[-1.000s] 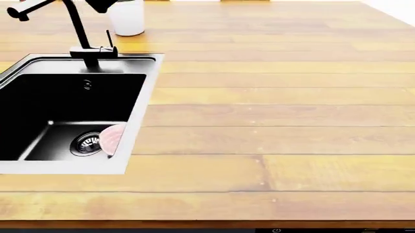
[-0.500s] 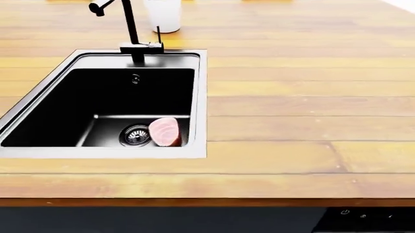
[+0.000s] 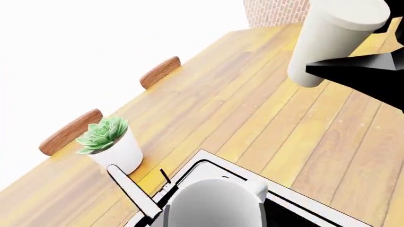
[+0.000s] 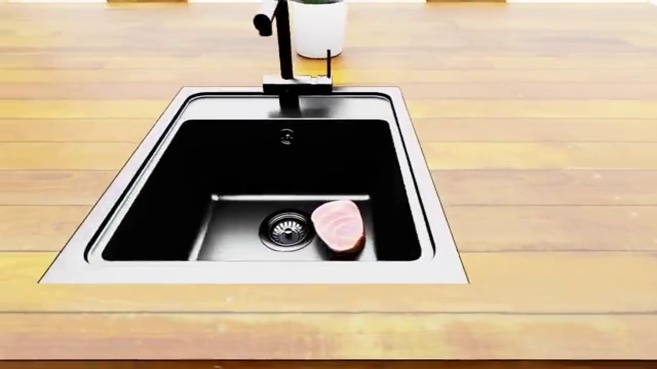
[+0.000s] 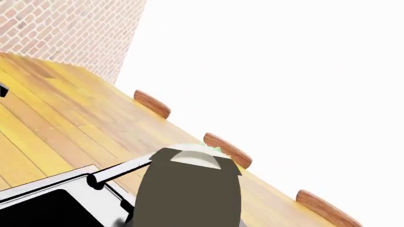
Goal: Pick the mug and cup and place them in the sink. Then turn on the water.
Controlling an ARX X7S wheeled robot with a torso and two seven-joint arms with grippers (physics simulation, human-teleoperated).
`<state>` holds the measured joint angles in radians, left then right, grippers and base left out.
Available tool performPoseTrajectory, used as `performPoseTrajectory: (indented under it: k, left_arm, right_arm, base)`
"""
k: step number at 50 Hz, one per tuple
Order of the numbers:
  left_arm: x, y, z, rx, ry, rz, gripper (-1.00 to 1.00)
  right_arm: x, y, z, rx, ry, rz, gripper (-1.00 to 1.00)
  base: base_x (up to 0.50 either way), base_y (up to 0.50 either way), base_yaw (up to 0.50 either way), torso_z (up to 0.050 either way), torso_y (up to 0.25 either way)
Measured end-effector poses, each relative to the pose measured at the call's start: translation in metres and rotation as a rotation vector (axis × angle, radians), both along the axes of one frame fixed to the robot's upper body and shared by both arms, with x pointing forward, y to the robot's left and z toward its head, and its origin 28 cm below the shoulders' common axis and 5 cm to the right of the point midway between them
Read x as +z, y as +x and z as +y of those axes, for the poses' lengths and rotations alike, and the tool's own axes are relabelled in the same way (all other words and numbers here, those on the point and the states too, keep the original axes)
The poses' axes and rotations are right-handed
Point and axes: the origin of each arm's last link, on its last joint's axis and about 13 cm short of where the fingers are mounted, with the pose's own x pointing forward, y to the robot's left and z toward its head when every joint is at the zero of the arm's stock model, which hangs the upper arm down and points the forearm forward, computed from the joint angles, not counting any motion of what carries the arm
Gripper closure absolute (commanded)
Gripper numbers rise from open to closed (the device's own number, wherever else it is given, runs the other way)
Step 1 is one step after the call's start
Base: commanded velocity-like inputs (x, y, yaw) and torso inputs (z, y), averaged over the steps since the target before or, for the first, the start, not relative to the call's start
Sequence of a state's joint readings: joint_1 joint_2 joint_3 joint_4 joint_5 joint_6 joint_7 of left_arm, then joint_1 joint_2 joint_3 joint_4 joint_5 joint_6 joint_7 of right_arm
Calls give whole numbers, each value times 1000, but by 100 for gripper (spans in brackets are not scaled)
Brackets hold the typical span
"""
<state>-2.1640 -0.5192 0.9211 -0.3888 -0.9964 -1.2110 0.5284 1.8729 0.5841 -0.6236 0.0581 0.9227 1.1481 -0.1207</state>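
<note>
From the left wrist camera I see the right gripper (image 3: 346, 48) clamped on the cup (image 3: 325, 40), a black finger (image 3: 360, 71) on its right side, holding it in the air over the wooden counter (image 3: 271, 113) beyond the sink (image 4: 431, 223). The mug (image 3: 211, 203) fills the near edge of that same view, over the sink's rim by the tap (image 4: 282, 46), but the left claw's fingers are out of sight, so I cannot tell whether it is gripping. Inside the sink, only a pink rounded object (image 4: 338, 225) lies just beside the drain (image 4: 288, 230), and a white plant pot (image 4: 319, 27) stands behind the sink.
</note>
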Motion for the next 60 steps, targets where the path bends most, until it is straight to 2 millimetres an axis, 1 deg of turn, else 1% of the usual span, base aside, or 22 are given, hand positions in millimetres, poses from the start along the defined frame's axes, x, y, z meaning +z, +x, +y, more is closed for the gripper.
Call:
performPoseTrajectory:
  k: [13,23,37,42,50,55,60]
  left_arm:
    - [-2,1,1,2,-4,5,100]
    - [-4,2,2,6,-9,7,100]
    - [-3,4,2,-1,-17,5,100]
    - [-4,5,2,-5,-19,7,100]
    - [-8,6,5,9,-24,12,100]
    - [-10,7,6,12,-29,19,100]
    - [-14,9,7,15,-31,30,100]
  right_arm:
    - [-1,2,0,-2,-1,4,100]
    - [-2,5,-1,-24,18,14,100]
    - [-2,5,-4,-47,31,20,100]
    - [-3,5,-4,-53,31,22,100]
    - [-5,7,0,-36,30,33,100]
    - [-9,9,2,-26,36,52,100]
    - [-19,15,6,-10,35,93,100]
  base:
    - [111,500,0,0,1]
    - [20,0,0,0,1]
    - [397,4,0,0,1]
    - [437,281,0,0,0]
    - [17,2,0,0,3]
    - [0,0,0,0,0]
    - [0,0,0,0,0]
